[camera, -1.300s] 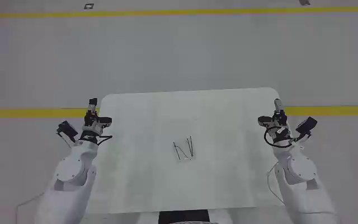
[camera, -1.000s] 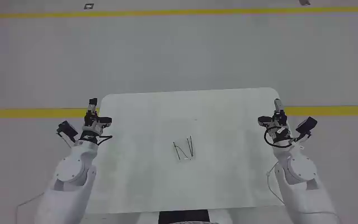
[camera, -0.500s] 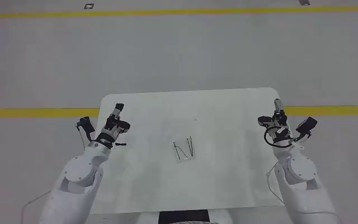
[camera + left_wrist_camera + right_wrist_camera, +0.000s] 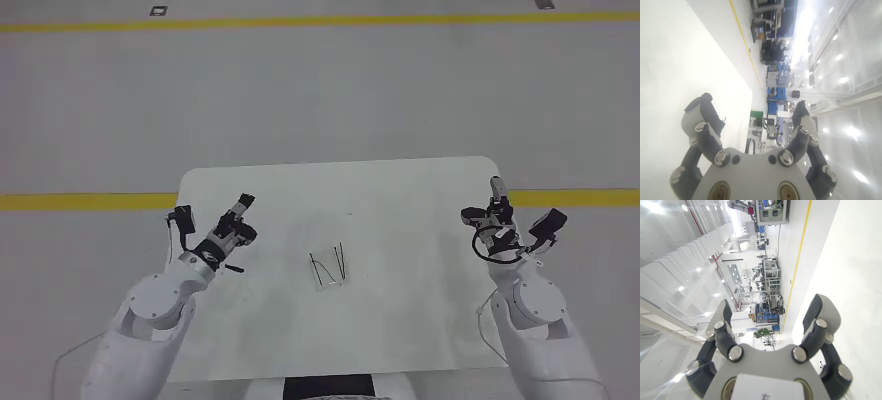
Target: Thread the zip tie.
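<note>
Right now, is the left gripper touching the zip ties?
Apart. The top view shows bare table between the left gripper and the zip ties.

Setting: an industrial robotics hall. Beyond the right gripper (image 4: 771, 300) run a yellow floor line (image 4: 798, 255), framed machine cells (image 4: 772, 211) and ceiling lights (image 4: 698, 269). Beyond the left gripper (image 4: 753, 99) stand blue workstations (image 4: 776, 92).

zip ties (image 4: 330, 267) too small to count, heads indistinct
</note>
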`<state>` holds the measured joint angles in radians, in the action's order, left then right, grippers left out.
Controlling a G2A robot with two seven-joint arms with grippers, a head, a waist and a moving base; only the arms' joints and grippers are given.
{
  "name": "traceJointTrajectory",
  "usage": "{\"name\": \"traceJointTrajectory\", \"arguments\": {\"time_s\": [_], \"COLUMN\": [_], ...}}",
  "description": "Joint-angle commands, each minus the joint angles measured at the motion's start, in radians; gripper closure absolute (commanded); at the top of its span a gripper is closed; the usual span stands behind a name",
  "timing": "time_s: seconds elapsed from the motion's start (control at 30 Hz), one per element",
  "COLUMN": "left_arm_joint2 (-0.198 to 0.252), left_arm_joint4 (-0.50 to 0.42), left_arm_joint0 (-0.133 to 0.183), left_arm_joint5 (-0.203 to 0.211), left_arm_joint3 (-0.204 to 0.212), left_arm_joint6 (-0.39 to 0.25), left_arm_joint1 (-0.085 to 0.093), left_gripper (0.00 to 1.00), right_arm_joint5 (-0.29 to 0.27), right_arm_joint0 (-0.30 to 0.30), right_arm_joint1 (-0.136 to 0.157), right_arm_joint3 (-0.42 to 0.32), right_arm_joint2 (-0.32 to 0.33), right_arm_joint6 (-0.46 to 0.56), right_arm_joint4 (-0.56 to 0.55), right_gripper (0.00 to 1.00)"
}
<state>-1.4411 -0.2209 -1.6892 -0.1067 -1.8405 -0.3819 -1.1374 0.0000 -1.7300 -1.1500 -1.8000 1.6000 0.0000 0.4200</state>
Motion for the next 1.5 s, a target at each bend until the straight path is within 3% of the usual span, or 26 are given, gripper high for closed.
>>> {"name": "traceJointTrajectory", "arguments": {"time_s": [0.0,0.03,0.07,0.43,0.7,0.93,0.97,1.37,1.47], "left_arm_joint2": [0.032,0.050,0.064,0.072,0.149,0.255,0.263,0.270,0.295], "left_arm_joint4": [0.047,0.101,0.129,0.138,0.189,0.315,0.360,0.365,0.372], "left_arm_joint0": [0.013,0.023,0.028,0.031,0.077,0.127,0.134,0.136,0.163], "left_arm_joint5": [-0.068,-0.111,-0.127,-0.128,-0.128,-0.175,-0.179,-0.175,-0.180], "left_arm_joint3": [0.015,0.027,0.034,0.033,-0.015,-0.027,-0.026,-0.022,-0.013], "left_arm_joint6": [-0.044,-0.036,-0.014,-0.012,-0.146,-0.300,-0.308,-0.298,-0.333], "left_arm_joint1": [0.003,0.004,0.004,0.003,0.008,0.016,0.019,0.019,0.019], "left_gripper": [0.00,0.00,0.00,0.00,0.00,0.00,0.00,0.00,0.00], "right_arm_joint5": [0.000,0.000,0.000,0.000,0.000,0.000,0.000,0.000,0.000], "right_arm_joint0": [0.000,0.000,0.000,0.000,0.000,0.000,0.000,0.000,0.000], "right_arm_joint1": [0.000,0.000,0.000,0.000,0.000,0.000,0.000,0.000,0.000], "right_arm_joint3": [0.000,0.000,0.000,0.000,0.000,0.000,0.000,0.000,0.000], "right_arm_joint2": [0.000,0.000,0.000,0.000,0.000,0.000,0.000,0.000,0.000], "right_arm_joint6": [0.000,0.000,0.000,0.000,0.000,0.000,0.000,0.000,0.000], "right_arm_joint4": [0.000,0.000,0.000,0.000,0.000,0.000,0.000,0.000,0.000], "right_gripper": [0.00,0.00,0.00,0.00,0.00,0.00,0.00,0.00,0.00]}}
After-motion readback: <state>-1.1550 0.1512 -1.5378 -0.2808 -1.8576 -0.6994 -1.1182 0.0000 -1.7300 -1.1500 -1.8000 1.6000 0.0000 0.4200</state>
